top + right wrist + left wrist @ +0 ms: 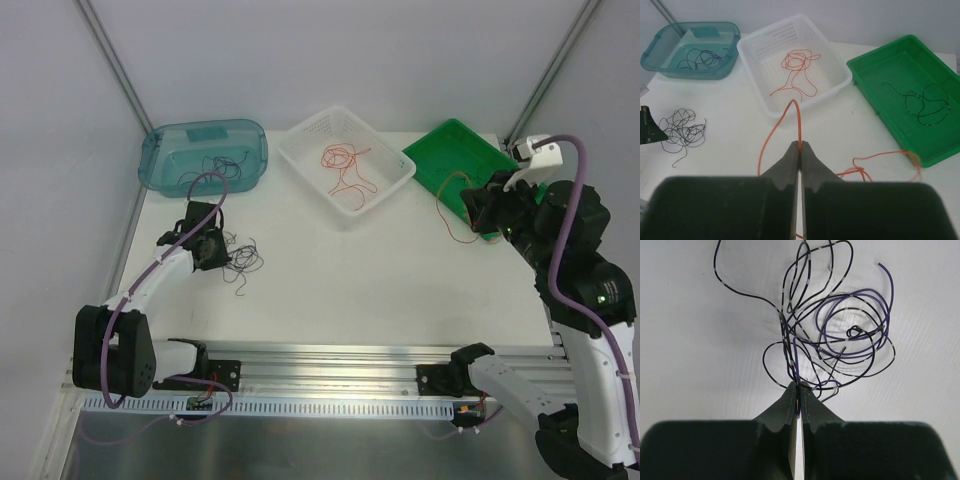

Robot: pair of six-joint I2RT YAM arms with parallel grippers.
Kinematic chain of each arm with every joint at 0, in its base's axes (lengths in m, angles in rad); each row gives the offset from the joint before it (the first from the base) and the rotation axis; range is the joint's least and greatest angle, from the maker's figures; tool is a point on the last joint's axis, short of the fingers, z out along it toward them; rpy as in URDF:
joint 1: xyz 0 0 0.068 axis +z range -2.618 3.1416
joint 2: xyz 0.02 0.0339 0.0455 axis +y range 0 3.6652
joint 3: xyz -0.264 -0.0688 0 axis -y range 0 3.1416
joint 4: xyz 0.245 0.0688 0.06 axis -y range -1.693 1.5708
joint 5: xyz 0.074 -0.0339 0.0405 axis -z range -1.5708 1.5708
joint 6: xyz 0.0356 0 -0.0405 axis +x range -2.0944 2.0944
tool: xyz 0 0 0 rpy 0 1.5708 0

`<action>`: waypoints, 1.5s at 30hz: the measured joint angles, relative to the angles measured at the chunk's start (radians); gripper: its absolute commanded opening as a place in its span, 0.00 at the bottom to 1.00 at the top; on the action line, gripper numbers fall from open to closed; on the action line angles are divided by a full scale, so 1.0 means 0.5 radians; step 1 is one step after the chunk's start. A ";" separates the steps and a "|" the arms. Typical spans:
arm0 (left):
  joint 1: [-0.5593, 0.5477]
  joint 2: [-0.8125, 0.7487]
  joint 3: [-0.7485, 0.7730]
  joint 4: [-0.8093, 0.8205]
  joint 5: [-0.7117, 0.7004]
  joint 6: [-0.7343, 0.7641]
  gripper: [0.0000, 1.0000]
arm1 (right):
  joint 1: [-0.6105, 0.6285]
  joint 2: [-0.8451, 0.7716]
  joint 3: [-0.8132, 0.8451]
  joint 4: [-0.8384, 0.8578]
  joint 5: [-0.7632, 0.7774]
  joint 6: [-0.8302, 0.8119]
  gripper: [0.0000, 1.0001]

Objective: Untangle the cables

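Now the left end effector [799, 399] pinches the black-and-purple cable tangle [836, 340] spreading just ahead of it on the table [695, 370]. The right end effector [800, 151] clamps an orange cable [798, 125] arching ahead.

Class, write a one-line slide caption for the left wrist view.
Left gripper pinches a tangle of black and purple cables on the white table.
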 measured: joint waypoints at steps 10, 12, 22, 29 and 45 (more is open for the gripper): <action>0.005 -0.004 0.000 -0.006 0.239 0.011 0.05 | -0.008 0.025 -0.008 -0.132 -0.111 -0.005 0.01; 0.001 -0.004 0.000 0.014 0.364 0.037 0.07 | -0.008 0.072 -0.018 -0.142 -0.146 -0.002 0.01; -0.188 -0.004 0.000 0.101 0.752 0.164 0.67 | -0.008 0.405 0.253 -0.117 -0.436 0.011 0.01; -0.196 -0.082 0.000 0.108 0.754 0.189 0.98 | -0.008 0.719 0.726 0.095 -0.694 0.032 0.01; -0.197 -0.152 -0.002 0.124 0.742 0.190 0.99 | -0.008 1.577 1.202 1.035 -0.713 0.033 0.04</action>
